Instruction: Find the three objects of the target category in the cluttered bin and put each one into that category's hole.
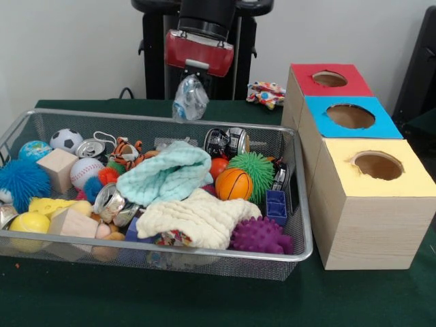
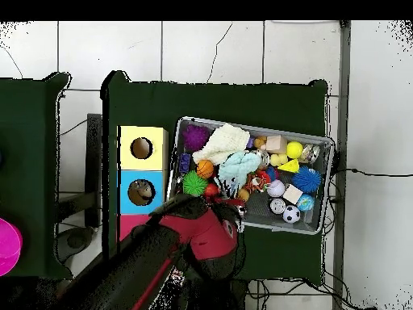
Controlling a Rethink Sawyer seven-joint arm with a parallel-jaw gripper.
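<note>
My gripper (image 1: 191,76) hangs from the red and black arm at the far side of the table. It is shut on a clear, bluish, dented plastic bottle (image 1: 189,101), held above the far rim of the wire mesh bin (image 1: 163,117). The blue-topped box's round hole (image 1: 350,116) lies to the right, between the red-topped and yellow-topped boxes. In the overhead view the arm (image 2: 198,238) covers the gripper, the bottle and the red-topped box. The bin (image 2: 321,182) and the blue hole (image 2: 141,192) show there. I see no other clear bottle in the bin.
The bin holds balls, spiky toys, wooden blocks, crushed metal cans (image 1: 109,199) and two cloths (image 1: 167,174). The red hole (image 1: 330,78) and yellow hole (image 1: 378,165) flank the blue one. A colourful toy (image 1: 266,93) lies on the table behind the bin.
</note>
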